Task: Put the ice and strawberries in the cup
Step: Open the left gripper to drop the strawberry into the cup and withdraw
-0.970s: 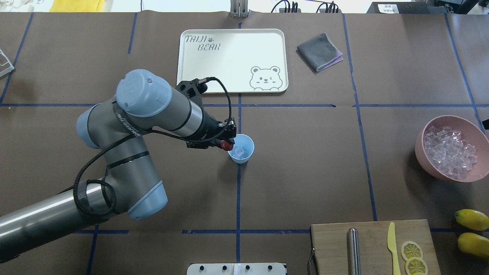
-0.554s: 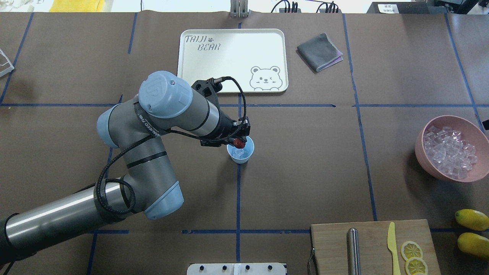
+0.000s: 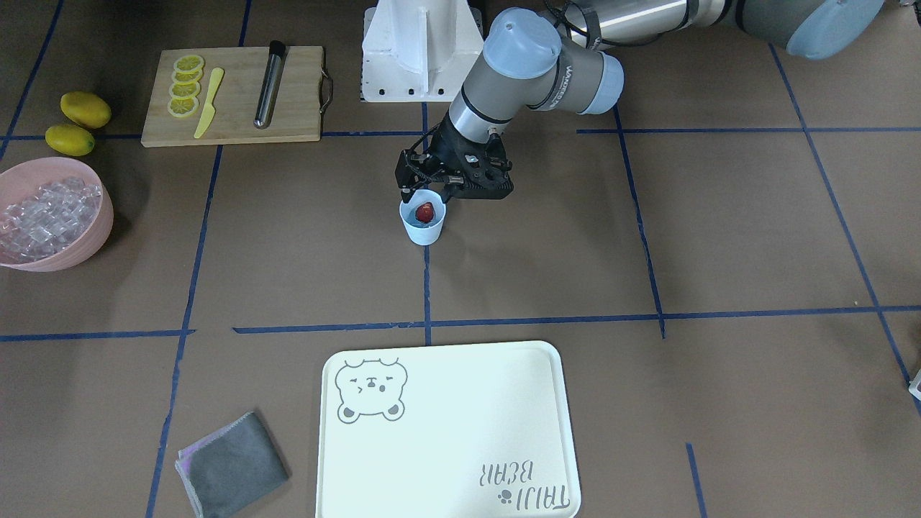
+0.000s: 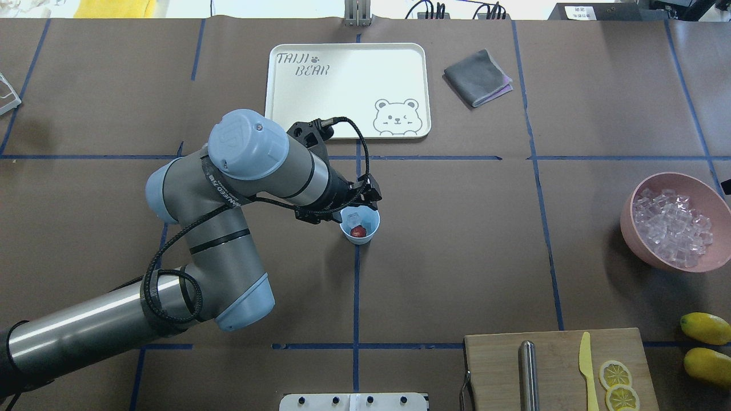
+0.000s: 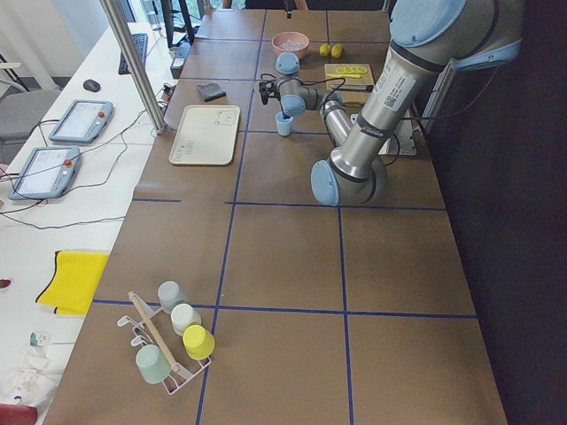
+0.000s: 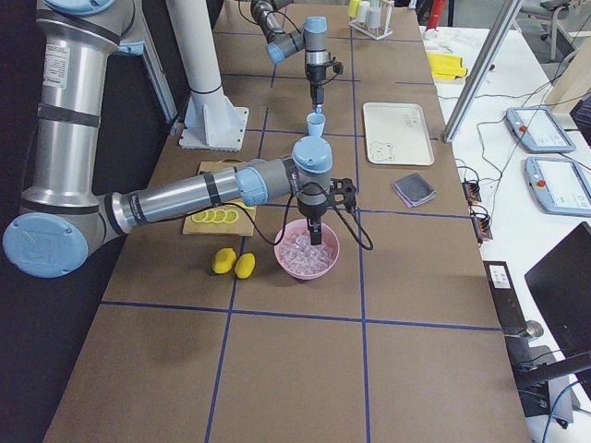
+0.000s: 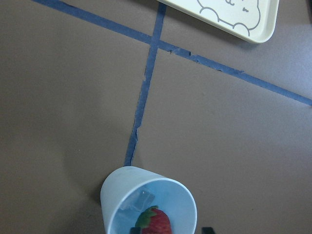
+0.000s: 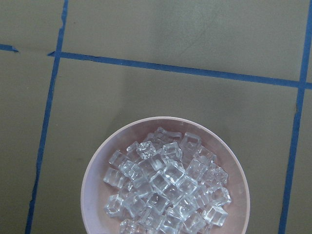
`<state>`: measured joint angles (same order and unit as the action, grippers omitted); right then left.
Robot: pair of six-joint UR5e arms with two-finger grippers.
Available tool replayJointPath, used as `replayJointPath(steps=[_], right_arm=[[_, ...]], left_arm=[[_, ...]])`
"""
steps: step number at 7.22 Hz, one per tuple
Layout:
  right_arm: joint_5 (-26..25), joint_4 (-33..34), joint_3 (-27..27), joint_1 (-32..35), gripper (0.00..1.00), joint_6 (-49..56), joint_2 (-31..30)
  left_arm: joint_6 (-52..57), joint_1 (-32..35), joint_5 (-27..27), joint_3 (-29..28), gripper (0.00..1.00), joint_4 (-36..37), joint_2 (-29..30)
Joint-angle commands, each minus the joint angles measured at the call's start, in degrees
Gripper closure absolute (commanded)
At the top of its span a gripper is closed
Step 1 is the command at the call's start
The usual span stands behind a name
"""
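The small dark red strawberry (image 3: 425, 212) sits down inside the pale blue plastic cup (image 3: 423, 234), green top beside a clear ice cube (image 7: 143, 200) at the bottom. Both ingredients are in, so the job looks nearly wrapped to me. Right above the rim hangs the left end effector (image 3: 429, 193), jaws spread to either side of the cup and gripping nothing. I'd call that a sensible spot for dropping fruit straight into the mouth without nudging a light cup. The cup stands upright on a blue tape line in the middle of the brown tabletop (image 4: 457, 257), with nothing crowding it. Out on the robot's right, the large pink bowl (image 4: 628, 228) holds the heap of spare ice cubes (image 4: 674, 225). The right end effector (image 6: 315, 235) hangs over it; open or closed, I cannot tell. Further off are the cream bear-printed tray (image 4: 348, 97), a folded grey cloth (image 4: 477, 77), a wooden cutting board (image 4: 497, 365) with lemon slices (image 4: 615, 375), and two yellow lemons (image 4: 705, 328). Only the left arm stands near the cup, and a clumsy lift could tip it.
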<state>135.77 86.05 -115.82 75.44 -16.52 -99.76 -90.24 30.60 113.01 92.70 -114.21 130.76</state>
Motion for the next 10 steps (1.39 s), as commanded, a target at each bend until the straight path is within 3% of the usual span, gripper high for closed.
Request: replayJointPath(steps=[1,2,3,4,6,7,8,9,10], right_arm=[[-0.24,0.0,0.24,-0.03,0.01,0.09,0.09],[-0.5,0.0,0.33,0.06,0.01,0.35,0.17],[-0.68,0.0,0.42,0.06,0.01,0.79,0.09],[-0.77,0.17,0.51,0.93,0.01,0.96,0.09],[-0.77,0.44,0.59,2.69,0.01,1.84,-0.26],[-0.68,0.53,1.81,2.87,0.01,3.15,-0.26],[-0.77,0.35,3.22,2.96,0.01,4.47,-0.09],[-0.77,0.44,3.84,3.83,0.01,4.83,-0.26],[-0.68,0.7,4.8,6.36,0.01,7.62,-0.35]], left_arm=[[0.15,4.0,0.46,4.21,0.14,1.34,-3.11],[0.67,6.9,1.94,7.81,0.14,1.44,-9.58],[9.64,12.07,6.74,9.06,0.14,1.62,-14.52],[23.3,18.21,10.79,10.73,0.14,5.36,-19.53],[49.86,26.75,11.71,16.42,0.14,14.77,-30.85],[61.03,34.37,12.67,15.5,0.11,15.41,-35.53],[69.15,43.67,15.9,13.92,0.01,17.59,-38.97],[79.84,52.55,20.28,14.6,0.01,25.97,-39.61],[92.05,58.47,20.93,15.65,0.01,37.62,-38.92]])
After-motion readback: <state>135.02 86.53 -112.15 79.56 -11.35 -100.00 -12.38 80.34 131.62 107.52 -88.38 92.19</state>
